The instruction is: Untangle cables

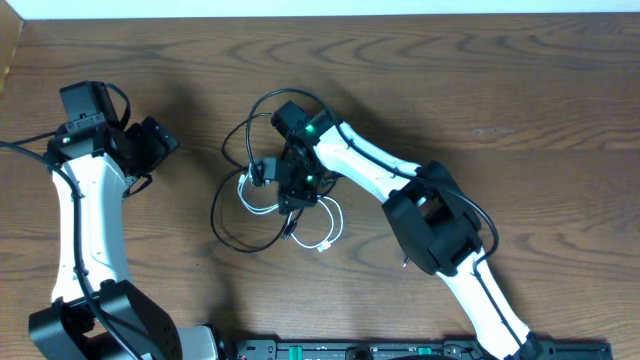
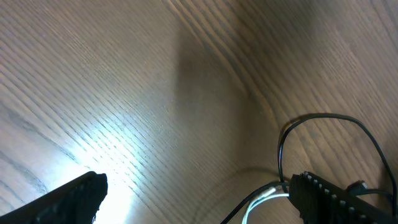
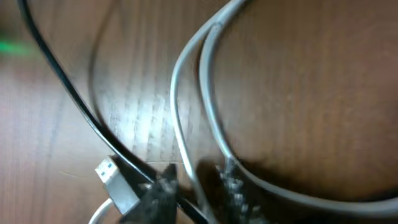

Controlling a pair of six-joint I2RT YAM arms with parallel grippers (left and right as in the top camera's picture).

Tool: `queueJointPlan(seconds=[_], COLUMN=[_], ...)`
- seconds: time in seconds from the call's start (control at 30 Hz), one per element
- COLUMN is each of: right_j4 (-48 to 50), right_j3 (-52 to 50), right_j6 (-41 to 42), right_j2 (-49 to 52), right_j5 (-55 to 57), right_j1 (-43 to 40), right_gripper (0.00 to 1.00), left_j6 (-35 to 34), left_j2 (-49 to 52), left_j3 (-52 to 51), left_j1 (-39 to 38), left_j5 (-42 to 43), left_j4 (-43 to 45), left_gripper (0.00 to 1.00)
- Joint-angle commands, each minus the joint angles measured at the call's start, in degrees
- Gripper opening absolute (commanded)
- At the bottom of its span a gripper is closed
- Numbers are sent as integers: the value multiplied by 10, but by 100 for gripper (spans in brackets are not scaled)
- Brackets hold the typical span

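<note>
Overhead view: wood-grain tabletop (image 1: 480, 90), two white-and-black arms reaching in from the near edge. Left arm (image 1: 85, 220) stands off to the left side. Right arm (image 1: 370, 165) leans in over the middle, wrist directly above the cable pile.

Cables lie mid-tabletop in one loose tangle. Black cable (image 1: 214, 215) is thin and makes wide, open loops around the left and far side of the pile. White cable (image 1: 338, 222) makes smaller, tighter loops inside and to the right, with a small white plug end (image 1: 323, 247) lying at the near edge. The two cross under the right wrist.

Left fingers (image 2: 68, 199) are spread wide with only bare wood between them, well left of the tangle.

Right fingers (image 3: 231, 183) sit low on the pile and close together, with a single white strand running between them; whether they actually pinch it, cannot tell. Just beside them, a small silver USB plug (image 3: 107, 171) on a white lead rests flat on the wood.
</note>
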Motion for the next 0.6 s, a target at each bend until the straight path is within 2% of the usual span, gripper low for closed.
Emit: queueJointPlan(seconds=[0.0,0.17,0.33,0.57], right_j4=[-2,-1,0,-47], right_j3=[-6,-6,9,63], right_j6=[5,5,26,26], right_j2=[8,8,7,-1], right_j5=[5,2,-75,-212], right_j1=[4,4,-1,-29], right_gripper=[17,1,1,1], left_j6=[-3,-3,-3,-3], left_j2=[4,4,4,4], left_j3=[-3,-3,-3,-3], left_j1=[1,1,1,1], left_j5=[-10,-10,-10,-10], left_j4=[-2,-2,-2,-2], left_gripper=[98,98,98,98])
